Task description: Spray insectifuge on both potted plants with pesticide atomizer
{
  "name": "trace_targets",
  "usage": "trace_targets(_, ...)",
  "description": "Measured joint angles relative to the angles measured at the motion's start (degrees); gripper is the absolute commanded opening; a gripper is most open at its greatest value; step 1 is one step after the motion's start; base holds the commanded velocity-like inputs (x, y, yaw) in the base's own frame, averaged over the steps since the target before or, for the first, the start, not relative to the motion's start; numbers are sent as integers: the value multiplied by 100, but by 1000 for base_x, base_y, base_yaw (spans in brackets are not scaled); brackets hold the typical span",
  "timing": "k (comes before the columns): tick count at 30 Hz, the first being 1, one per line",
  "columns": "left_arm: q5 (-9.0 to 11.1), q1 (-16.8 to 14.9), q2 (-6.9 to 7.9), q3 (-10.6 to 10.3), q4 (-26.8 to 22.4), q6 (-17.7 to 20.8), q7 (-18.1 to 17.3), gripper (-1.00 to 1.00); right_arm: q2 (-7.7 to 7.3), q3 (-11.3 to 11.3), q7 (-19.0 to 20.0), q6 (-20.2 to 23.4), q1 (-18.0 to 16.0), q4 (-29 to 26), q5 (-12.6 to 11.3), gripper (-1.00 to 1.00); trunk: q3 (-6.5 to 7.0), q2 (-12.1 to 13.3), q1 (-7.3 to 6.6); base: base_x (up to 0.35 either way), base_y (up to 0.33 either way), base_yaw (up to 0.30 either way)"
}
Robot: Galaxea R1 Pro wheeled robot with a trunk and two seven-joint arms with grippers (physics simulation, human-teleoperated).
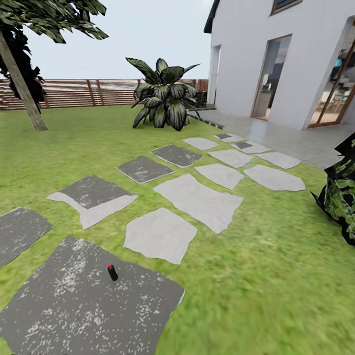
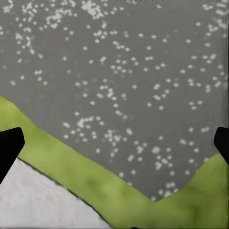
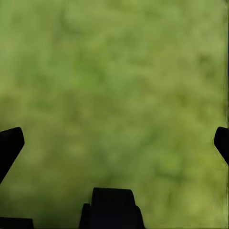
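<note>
Standing on dark speckled paving slab point(image 1: 84, 305): pesticide atomizer point(image 1: 113, 272), likely light, rigid, slippery; gripping mid-body. Both grippers wide open, empty.

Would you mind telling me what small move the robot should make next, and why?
Probably roll forward a little toward the small dark red-topped object, likely the pesticide atomizer, on the speckled grey paving slab. It lies ahead in the head view, while the left gripper hangs open over slab and grass and the right gripper open over lawn, neither near it.
</note>
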Motion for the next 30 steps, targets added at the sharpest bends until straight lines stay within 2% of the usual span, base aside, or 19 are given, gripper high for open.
trace_targets(30,0,-1,0,8,0,0,0,100,8,0,-4,0,0,0,3,100,0,0,0,162,-242,276)
